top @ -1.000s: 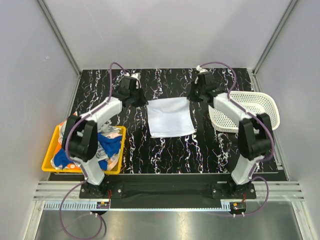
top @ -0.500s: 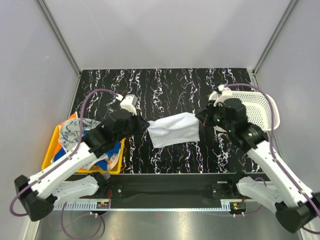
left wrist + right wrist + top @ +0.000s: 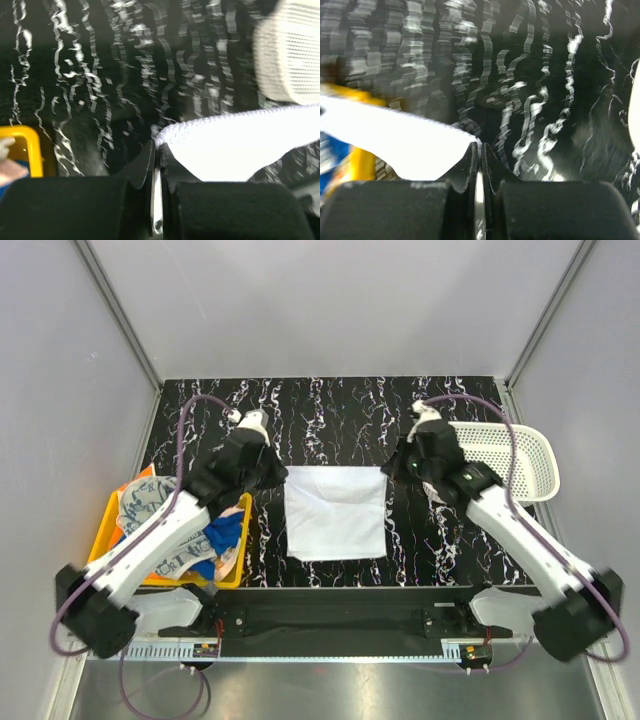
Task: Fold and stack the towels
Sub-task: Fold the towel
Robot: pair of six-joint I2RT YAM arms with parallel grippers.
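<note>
Roughly, early in the task. At the worktop's (image 3: 330, 405) left edge a yellow bin (image 3: 100, 550) is seen with unfolded towels (image 3: 215, 540) heaped in it: blue, patterned white and a bit of orange are made out.

Just right of the bin, the left gripper (image 3: 272, 472) is shut tight on the far left corner of an off-white towel (image 3: 335, 512); in the left wrist view the cloth edge is pinched between nearly closed jaws. The towel is held up by its two far corners over the middle of the worktop, hanging spread between the grippers.

The right gripper (image 3: 397, 468) is likewise clamped on the far right corner, with the jaws almost closed and cloth pinched between them in the right wrist view. At the right edge a white perforated basket (image 3: 520, 455) is set.

Done so far: one towel is pulled out and spread. Left, as judged: its folds, then the bin towels, then stacking. No stack is seen anywhere.

Hard to tell: whether the spread towel is single or already doubled. Part of the bin is covered by the left arm, so its towels cannot be counted. The basket's near left part is hidden by the right arm. Both wrist views are motion-blurred.
</note>
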